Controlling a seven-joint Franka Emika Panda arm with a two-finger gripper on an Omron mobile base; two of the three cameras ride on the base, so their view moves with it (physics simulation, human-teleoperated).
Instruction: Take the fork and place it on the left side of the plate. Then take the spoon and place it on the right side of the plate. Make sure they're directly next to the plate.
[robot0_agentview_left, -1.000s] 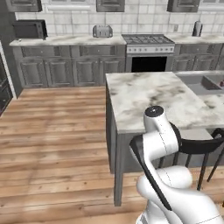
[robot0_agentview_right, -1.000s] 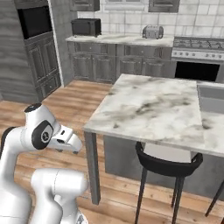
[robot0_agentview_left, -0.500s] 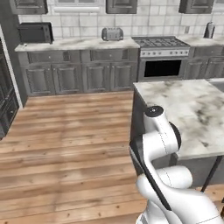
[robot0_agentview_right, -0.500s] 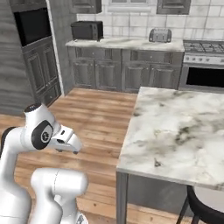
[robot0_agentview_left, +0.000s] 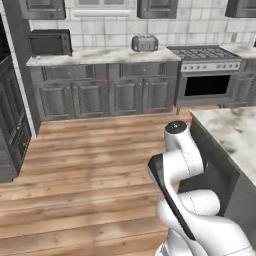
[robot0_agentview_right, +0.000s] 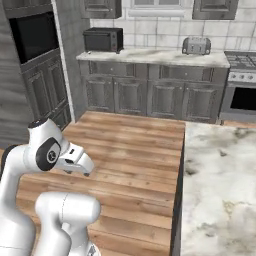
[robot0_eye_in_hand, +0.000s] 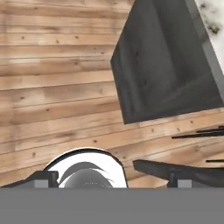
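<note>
None of the fork, spoon or plate is anywhere I can find, so I judge they lie past the marble island at two o'clock from my empty, wide-spread gripper.

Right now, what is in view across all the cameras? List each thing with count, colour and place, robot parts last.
microwave: one, black, left end of the back counter.
toaster: one, silver, on the back counter, left of the stove.
stove: one, steel with a dark oven door, right end of the back run.
back counter: one, pale marble top over dark grey cabinets.
wall oven: one, black, in the tall cabinet at far left.
island: one, marble top on a dark grey body, to the robot's right.
floor: brown wood planks.
arm: one, white with dark joints, folded over the base.
gripper: one, dark fingertips, open, holding nothing.
</note>
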